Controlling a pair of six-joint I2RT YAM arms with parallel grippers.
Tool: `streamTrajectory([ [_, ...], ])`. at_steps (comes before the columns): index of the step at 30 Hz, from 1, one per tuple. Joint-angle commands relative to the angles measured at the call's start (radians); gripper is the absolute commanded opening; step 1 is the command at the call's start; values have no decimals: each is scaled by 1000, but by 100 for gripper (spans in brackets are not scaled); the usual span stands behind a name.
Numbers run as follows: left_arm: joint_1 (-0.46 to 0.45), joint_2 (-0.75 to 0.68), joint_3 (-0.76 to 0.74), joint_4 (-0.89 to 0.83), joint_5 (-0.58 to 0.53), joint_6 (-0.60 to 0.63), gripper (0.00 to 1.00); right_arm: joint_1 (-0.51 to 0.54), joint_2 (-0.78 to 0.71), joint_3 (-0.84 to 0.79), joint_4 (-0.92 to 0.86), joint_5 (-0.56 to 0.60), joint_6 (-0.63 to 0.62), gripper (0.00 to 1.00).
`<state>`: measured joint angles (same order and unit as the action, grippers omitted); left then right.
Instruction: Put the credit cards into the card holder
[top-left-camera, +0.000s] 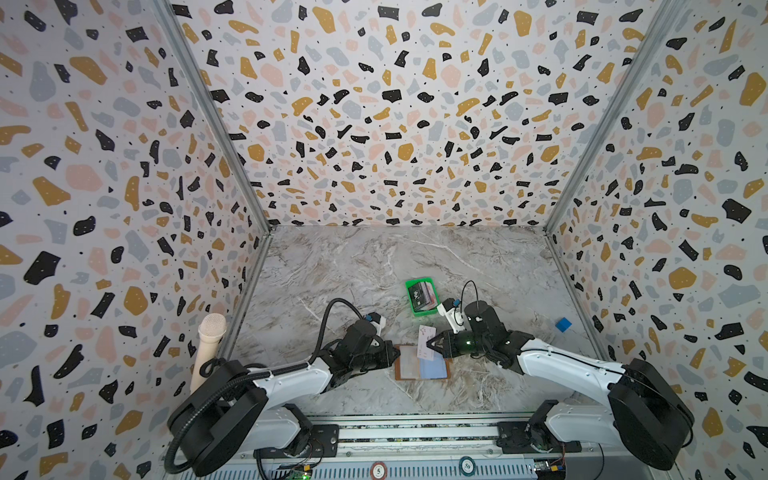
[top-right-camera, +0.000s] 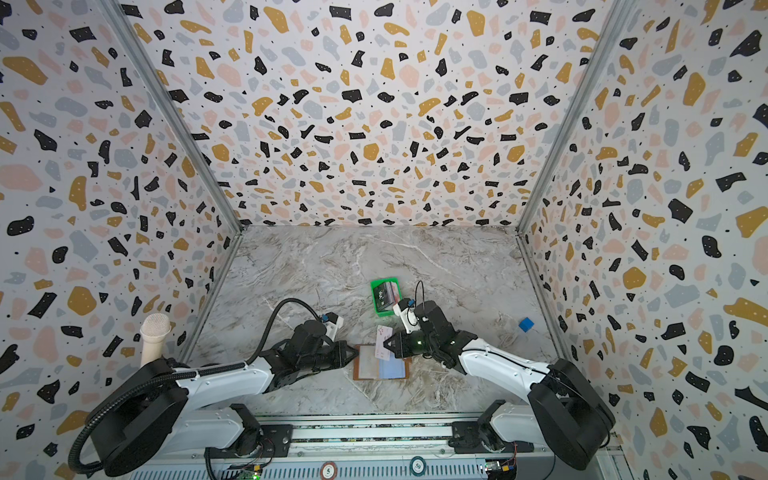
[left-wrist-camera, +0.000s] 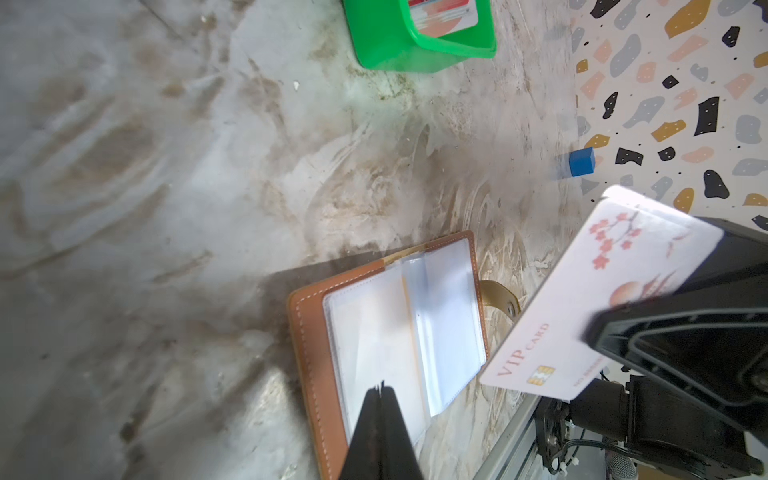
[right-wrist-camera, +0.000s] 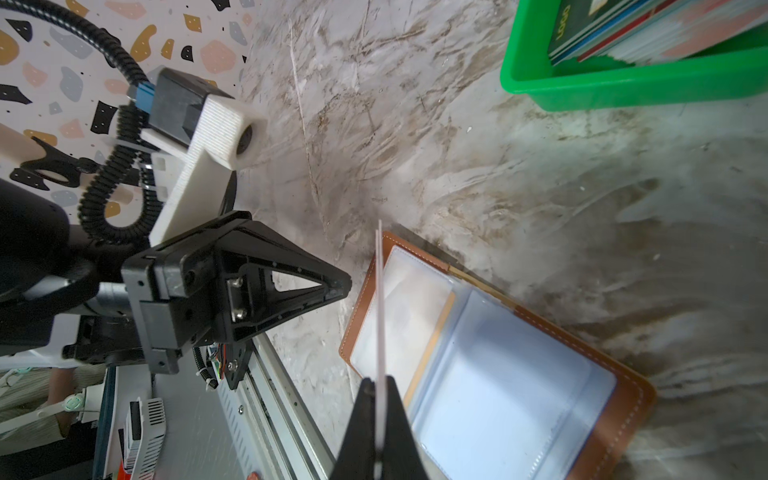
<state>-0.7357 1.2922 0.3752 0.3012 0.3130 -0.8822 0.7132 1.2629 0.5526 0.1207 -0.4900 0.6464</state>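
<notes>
The right pincer (right-wrist-camera: 377, 411) is pinching a glossy white card (left-wrist-camera: 602, 291) above the open, stitched tan-leather card holder (top-left-camera: 432, 368) lying on the marbled desk (top-left-camera: 353, 266). The left pincer (left-wrist-camera: 380, 399), pressed together, is pointing at its clear plastic sleeves (left-wrist-camera: 449, 316). Other credit cards (top-left-camera: 424, 296) are sitting in a green tray (top-left-camera: 408, 286).

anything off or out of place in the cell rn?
Nothing spilled or damaged. Only oddity: a small blue cube sits alone by the right wall, away from everything. The cards in the green tray lie fanned, not squared. The card holder lies open and flat.
</notes>
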Motion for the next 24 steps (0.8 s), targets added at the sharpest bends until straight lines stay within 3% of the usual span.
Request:
streamTrajectory([
  [1,-5,33,12,37,13,20,0,15,14,-7,48,24,22,0],
  [24,-5,119,-37,-19,-8,54,0,22,96,-34,57,77,25,0],
])
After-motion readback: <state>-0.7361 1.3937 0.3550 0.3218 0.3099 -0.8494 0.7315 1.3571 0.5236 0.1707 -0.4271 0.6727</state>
